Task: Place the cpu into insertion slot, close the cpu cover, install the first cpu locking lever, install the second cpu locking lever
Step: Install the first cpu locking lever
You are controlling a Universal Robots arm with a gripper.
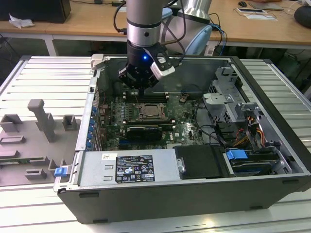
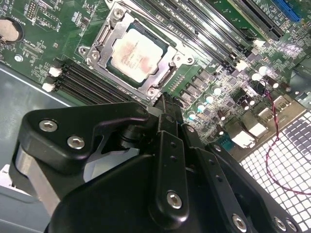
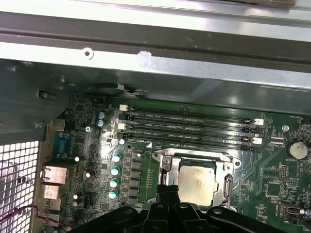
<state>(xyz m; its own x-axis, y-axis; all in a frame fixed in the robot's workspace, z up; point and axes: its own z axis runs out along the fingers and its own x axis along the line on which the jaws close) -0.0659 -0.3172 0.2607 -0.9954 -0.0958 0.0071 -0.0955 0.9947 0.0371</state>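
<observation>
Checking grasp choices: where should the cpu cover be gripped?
Probably its outer rim, from above: the cpu cover lies flat around the cpu, a thin frame, so only an edge offers the gripper purchase.

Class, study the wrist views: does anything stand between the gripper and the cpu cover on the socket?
Nothing visible does. In the second wrist view the gripper hangs just beside the cpu cover, whose frame lies closed around the cpu, with only bare green board between them. The memory slots lie on both sides of the cpu.
</observation>
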